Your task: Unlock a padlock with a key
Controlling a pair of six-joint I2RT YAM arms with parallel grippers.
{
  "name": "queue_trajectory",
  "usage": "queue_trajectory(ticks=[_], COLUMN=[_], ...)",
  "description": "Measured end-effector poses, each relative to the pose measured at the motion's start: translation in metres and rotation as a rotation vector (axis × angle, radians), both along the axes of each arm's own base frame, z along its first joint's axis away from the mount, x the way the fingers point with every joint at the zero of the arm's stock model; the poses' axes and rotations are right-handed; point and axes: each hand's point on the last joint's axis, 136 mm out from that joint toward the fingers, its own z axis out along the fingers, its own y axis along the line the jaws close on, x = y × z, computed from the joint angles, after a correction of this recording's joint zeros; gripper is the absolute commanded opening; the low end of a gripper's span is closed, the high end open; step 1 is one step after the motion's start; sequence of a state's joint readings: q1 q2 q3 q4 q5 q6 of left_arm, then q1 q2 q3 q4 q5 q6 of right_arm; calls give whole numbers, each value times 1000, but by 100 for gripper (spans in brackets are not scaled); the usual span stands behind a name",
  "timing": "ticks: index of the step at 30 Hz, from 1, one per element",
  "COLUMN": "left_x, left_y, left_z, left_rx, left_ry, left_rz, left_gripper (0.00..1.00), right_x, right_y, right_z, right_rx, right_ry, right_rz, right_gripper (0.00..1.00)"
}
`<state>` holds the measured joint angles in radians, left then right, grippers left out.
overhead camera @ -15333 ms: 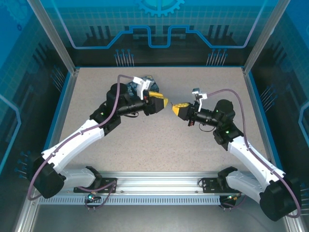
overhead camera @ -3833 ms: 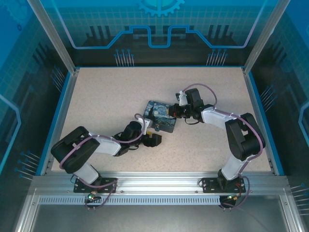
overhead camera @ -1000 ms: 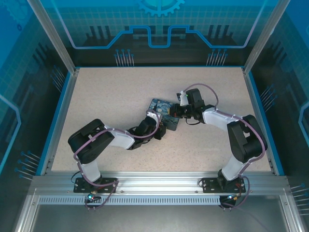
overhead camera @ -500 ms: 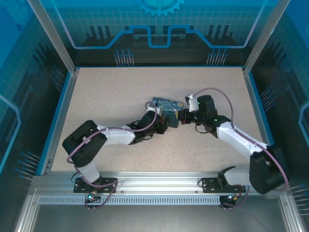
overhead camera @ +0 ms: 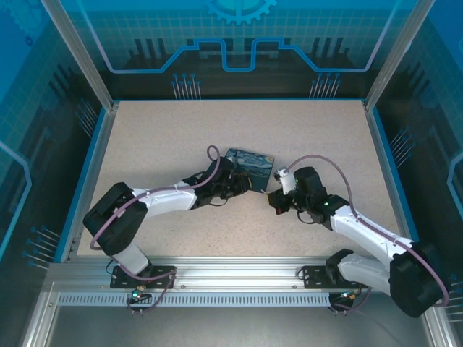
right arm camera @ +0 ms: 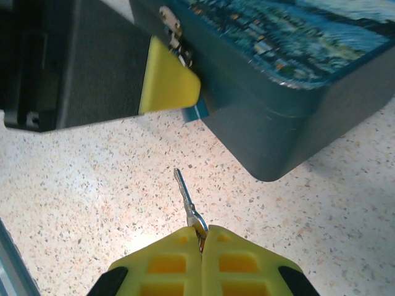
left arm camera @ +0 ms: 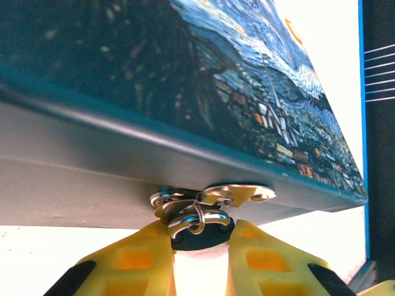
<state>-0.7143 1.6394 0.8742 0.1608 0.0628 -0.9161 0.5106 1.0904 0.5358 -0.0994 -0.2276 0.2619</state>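
Two worries from here. Starting at the padlock (left arm camera: 199, 229): hangs off the hasp on the side wall of the tin (overhead camera: 252, 165), about mid-counter, closely flanked by the left jaws. Cannot tell whether pinched or merely bracketed. If loose, could swing aside at first touch. Moving out to the key (right arm camera: 187, 198): clamped by its bow in the right jaws, pressed together, pointing at the tin, apart from the padlock, toward the counter's (right arm camera: 92, 185) near edge. Held by so little, could twist or drop. Cannot make out the keyhole, so could easily misalign.
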Motion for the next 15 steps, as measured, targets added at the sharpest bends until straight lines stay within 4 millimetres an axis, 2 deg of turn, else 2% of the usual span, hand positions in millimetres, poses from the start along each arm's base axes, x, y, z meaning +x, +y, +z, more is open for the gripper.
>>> queue_trajectory(ticks=[8, 15], left_x=[-1, -2], left_y=[-2, -3], left_z=[12, 23], left_rx=[-80, -106], left_ry=[48, 43], left_rz=[12, 10], left_gripper=[8, 8], right_x=[9, 15], right_y=[13, 18], right_z=[-21, -25], right_rx=[-38, -52], right_ry=[-17, -56], right_rz=[63, 102], right_gripper=[0, 0])
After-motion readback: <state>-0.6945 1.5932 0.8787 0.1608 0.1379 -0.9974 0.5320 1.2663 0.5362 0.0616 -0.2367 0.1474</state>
